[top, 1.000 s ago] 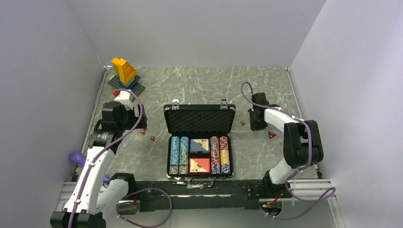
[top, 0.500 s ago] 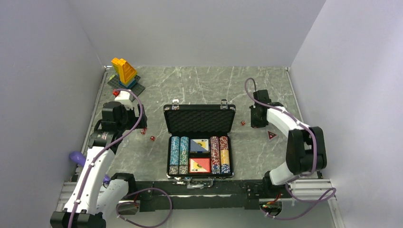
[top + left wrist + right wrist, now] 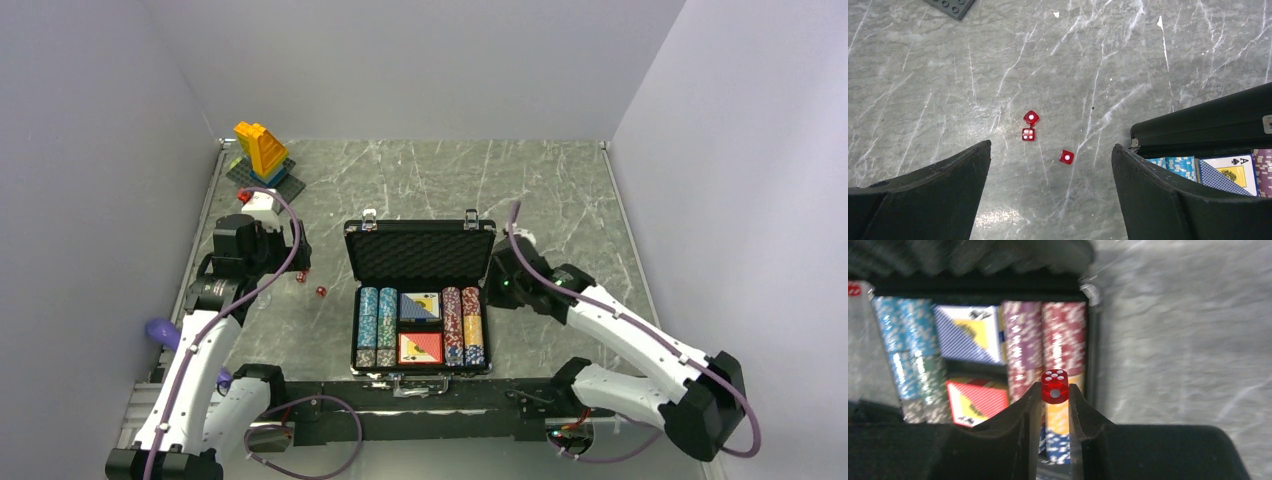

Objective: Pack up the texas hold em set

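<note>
The black case (image 3: 421,368) lies open at the table's centre, its foam-lined lid (image 3: 420,252) propped up behind. Rows of striped chips (image 3: 377,325) and two card decks (image 3: 420,327) fill it. My right gripper (image 3: 497,283) hovers at the case's right edge. In the right wrist view this gripper (image 3: 1055,393) is shut on a red die (image 3: 1054,384), above the chip rows (image 3: 1063,335). Three red dice (image 3: 1066,156) (image 3: 1028,134) (image 3: 1031,117) lie on the table left of the case. My left gripper (image 3: 1050,146) hangs open over them, touching none.
A yellow-blue brick tower (image 3: 261,152) on a dark baseplate (image 3: 950,6) stands at the back left corner. A purple object (image 3: 162,333) sits at the left edge beside the left arm. Grey walls close in the table on three sides.
My right arm has swung from the right side of the table in to the case's right edge, carrying the red die that lay there. The left arm has barely moved.
</note>
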### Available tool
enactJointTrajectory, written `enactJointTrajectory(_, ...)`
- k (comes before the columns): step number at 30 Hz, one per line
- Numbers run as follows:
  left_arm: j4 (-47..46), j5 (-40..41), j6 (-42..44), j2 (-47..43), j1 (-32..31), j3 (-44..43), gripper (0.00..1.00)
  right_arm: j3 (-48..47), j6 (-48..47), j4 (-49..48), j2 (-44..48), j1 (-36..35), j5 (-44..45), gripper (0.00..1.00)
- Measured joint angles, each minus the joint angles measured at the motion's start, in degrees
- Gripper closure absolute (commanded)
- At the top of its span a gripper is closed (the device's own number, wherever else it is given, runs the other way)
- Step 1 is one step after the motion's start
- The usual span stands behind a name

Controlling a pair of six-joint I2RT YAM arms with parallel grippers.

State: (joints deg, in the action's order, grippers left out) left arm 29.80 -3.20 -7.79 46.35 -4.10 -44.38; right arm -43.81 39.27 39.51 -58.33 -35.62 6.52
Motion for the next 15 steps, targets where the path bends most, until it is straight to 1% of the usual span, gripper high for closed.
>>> enactJointTrajectory(3, 0.0, -0.2, 0.0, 0.0, 0.0, 0.0, 0.06, 0.0, 7.2, -0.6, -0.9, -7.6, 0.9, 1.00)
enactJointTrajectory(7, 0.0, -0.4, 0.0, 0.0, 0.0, 0.0, 0.06, -1.7, 15.1, -1.2, -7.0, -16.7, 3.1, 1.00)
enactJointTrajectory(11, 0.0, -0.5, 0.0, 0.0, 0.0, 0.0, 0.06, -3.9, 19.9, -2.3, -12.7, -21.7, 4.7, 1.00)
enactJointTrajectory(15, 0.0, -0.5, 0.0, -0.1, 0.0, 0.0, 0.06, -7.0, 22.6, -2.5, -17.7, -24.2, 5.5, 1.00)
